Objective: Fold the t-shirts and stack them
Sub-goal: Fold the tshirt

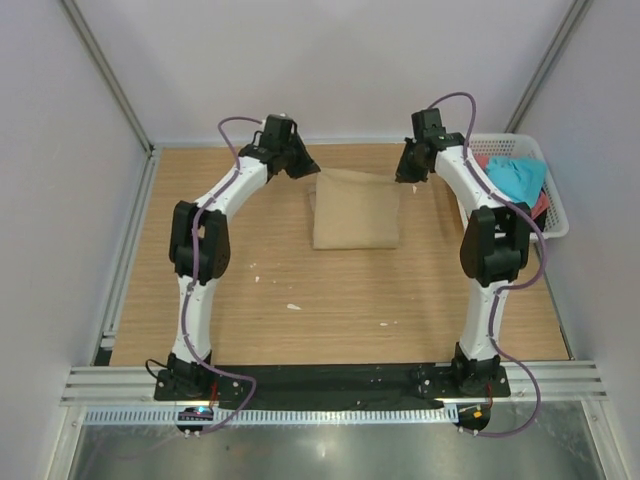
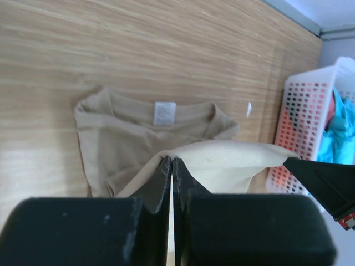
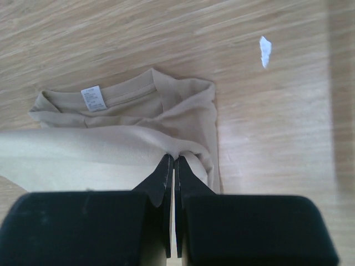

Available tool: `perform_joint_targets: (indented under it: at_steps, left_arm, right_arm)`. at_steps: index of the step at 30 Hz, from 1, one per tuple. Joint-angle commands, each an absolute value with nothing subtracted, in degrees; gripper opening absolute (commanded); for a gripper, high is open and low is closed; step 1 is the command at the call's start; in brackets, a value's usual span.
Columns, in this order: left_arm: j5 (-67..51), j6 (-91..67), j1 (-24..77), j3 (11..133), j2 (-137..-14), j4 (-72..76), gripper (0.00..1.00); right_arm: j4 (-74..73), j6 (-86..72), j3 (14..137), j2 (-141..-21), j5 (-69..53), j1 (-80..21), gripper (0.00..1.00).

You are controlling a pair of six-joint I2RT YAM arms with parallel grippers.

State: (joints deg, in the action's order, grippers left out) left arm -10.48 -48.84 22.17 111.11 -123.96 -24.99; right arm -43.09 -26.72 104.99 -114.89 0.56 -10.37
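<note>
Over the wooden worktop point(image 1: 300, 320), the left jaws and the right jaws are each clamped on a raised edge of the plain tan-beige cloth t-shirt point(image 1: 355, 215).

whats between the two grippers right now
A lifted edge of the tan t-shirt spans between them, pinched by the left gripper and the right gripper; the top view shows it.
</note>
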Motion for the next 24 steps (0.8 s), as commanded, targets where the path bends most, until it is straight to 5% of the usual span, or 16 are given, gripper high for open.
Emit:
perform_joint_targets:
  at_steps: [1,14,18,24]
  left_arm:
    - [-13.2,-48.9,19.6,115.8,-130.1,-20.0,0.00]
    - [-19.1,-47.2,16.6,123.0,-141.7,-12.7,0.06]
    - [-20.8,-45.8,16.3,122.8,-140.3,-12.7,0.18]
    - [-19.9,-42.6,16.0,116.7,-132.6,-13.9,0.28]
  right_arm:
    - [-37.7,-23.4,110.5,-119.1,-3.7,-9.8,0.01]
    - [-31.9,-22.9,117.4,-129.9,-4.1,-9.4,0.04]
    - [-35.5,-20.0,120.8,-130.3,-5.0,-9.1,0.40]
    - [-39.8,-16.5,110.9,-120.5,-13.3,-8.8,0.57]
